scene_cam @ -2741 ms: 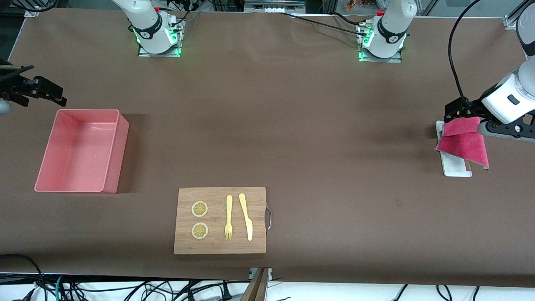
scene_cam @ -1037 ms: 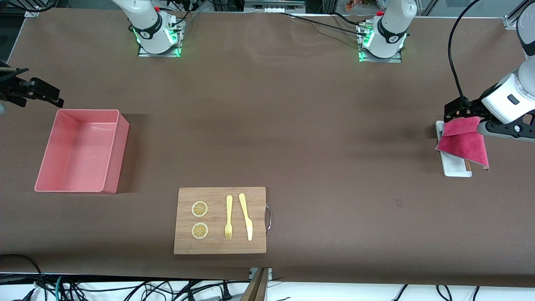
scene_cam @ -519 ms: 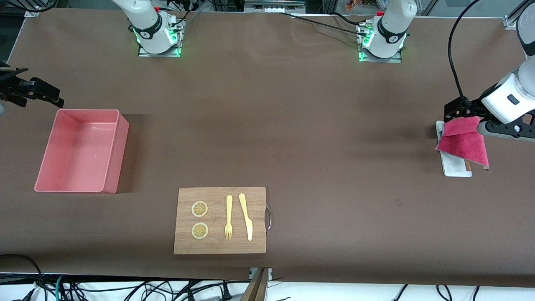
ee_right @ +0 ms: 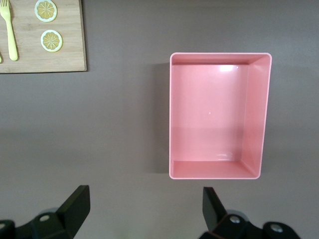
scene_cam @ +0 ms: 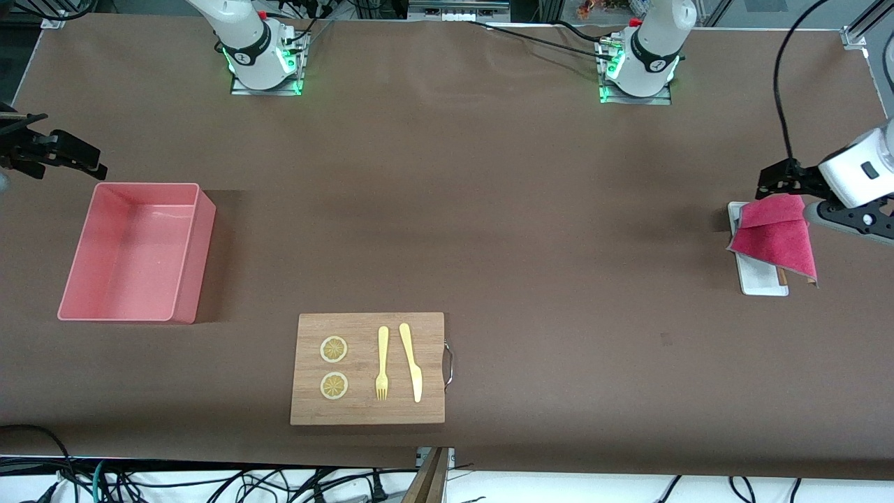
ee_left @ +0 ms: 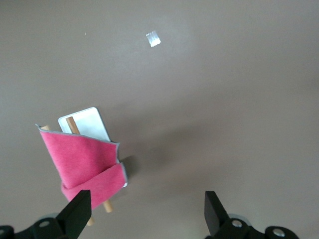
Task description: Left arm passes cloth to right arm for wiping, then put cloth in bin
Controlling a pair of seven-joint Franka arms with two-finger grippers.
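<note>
The crimson-pink cloth [scene_cam: 775, 237] lies folded and draped over a white tray [scene_cam: 758, 283] at the left arm's end of the table. My left gripper [scene_cam: 782, 178] is open and empty, over the table beside the cloth's folded edge. In the left wrist view the cloth [ee_left: 82, 159] lies by one of the fingertips [ee_left: 76, 217] of my left gripper [ee_left: 144, 216]. My right gripper [scene_cam: 66, 150] is open and empty over bare table beside the pink bin [scene_cam: 133, 251]. The right wrist view shows the empty bin [ee_right: 259, 114] ahead of my right gripper [ee_right: 144, 209].
A wooden cutting board [scene_cam: 368, 412] with two lemon slices, a yellow fork and a yellow knife lies nearer the front camera, also showing in the right wrist view [ee_right: 65, 55]. Tan sticks [ee_left: 107, 205] lie on the tray under the cloth.
My left arm has drawn back a little away from the cloth, toward its end of the table. The cloth has stayed draped on the tray. The right gripper barely shifted.
</note>
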